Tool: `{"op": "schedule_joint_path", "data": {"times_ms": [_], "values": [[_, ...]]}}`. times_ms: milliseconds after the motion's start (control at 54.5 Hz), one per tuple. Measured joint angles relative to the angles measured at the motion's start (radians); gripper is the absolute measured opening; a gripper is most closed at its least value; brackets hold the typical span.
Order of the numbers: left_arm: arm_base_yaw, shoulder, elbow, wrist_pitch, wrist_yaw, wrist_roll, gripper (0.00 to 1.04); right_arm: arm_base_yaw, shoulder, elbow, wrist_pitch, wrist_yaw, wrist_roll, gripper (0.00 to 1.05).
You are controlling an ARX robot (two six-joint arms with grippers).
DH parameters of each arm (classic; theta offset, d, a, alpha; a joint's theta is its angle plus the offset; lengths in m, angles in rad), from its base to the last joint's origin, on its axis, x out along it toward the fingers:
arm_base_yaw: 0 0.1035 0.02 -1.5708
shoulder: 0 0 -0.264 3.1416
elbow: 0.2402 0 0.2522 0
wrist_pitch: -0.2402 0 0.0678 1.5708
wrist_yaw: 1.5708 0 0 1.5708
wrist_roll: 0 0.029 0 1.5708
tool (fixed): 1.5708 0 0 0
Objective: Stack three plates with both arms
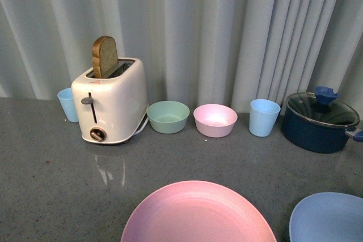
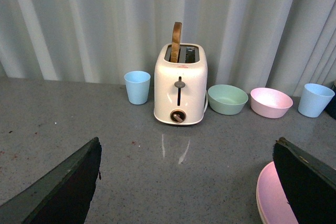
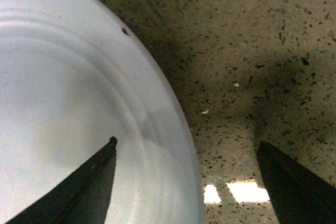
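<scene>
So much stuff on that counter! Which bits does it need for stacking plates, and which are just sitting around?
Needed: pink plate, light blue plate; no third plate shows.
Just sitting around: toaster holding bread slice, green bowl, pink bowl, left blue cup, right blue cup, lidded pot.

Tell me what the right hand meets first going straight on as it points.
Probably the light blue plate: the open right hand straddles its rim, one finger over the plate, the other over the countertop. Depth is unclear.
</scene>
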Motion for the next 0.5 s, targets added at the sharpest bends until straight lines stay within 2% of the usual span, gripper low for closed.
{"op": "schedule_joint_path", "data": {"times_ms": [495], "values": [[0.0, 0.0, 0.0, 0.0, 0.0, 0.0, 0.98, -0.074, -0.026, -0.029, 0.056, -0.114, 0.034, 0.04]]}}
